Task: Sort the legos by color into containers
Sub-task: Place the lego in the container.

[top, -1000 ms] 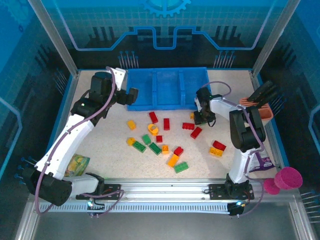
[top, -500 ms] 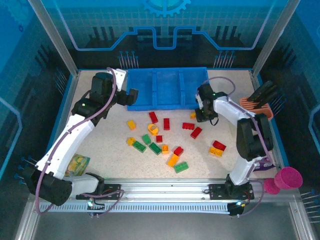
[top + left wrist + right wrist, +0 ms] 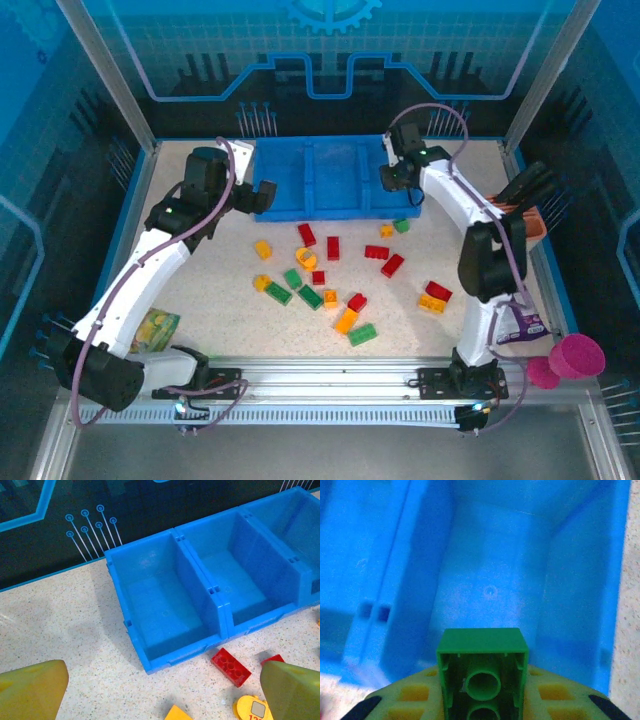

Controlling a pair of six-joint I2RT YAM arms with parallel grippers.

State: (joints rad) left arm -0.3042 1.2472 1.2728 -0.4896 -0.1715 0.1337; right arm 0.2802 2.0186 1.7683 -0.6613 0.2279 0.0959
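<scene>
Speckled white desk [image 3: 210,300] inside a blue-lit enclosure.

- Blue tray [image 3: 310,210] sits at the far centre of the desk, three compartments side by side.
- Your right end effector [image 3: 393,180] is over the tray's right end. In the right wrist view it is clamped on a green brick [image 3: 482,672], hollow underside toward the camera, with the right compartment [image 3: 490,590] directly below. The brick is above the compartment floor, not touching it.
- Your left end effector [image 3: 262,193] hangs at the tray's near left corner. In the left wrist view its fingers [image 3: 30,692] stand wide apart with nothing held between them.
- The other legos [image 3: 330,285] lie loose on the desk in front of the tray, red, green and yellow/orange mixed.
- A red brick [image 3: 230,666] lies just in front of the tray wall, and a yellow piece [image 3: 252,709] lies close beside it.
- A small green brick [image 3: 402,225] and a yellow one [image 3: 386,231] lie near the tray's right front corner.
- Snack packet [image 3: 153,328] lies beside the left arm, and a pink cup [image 3: 575,355] stands at the near right.
</scene>
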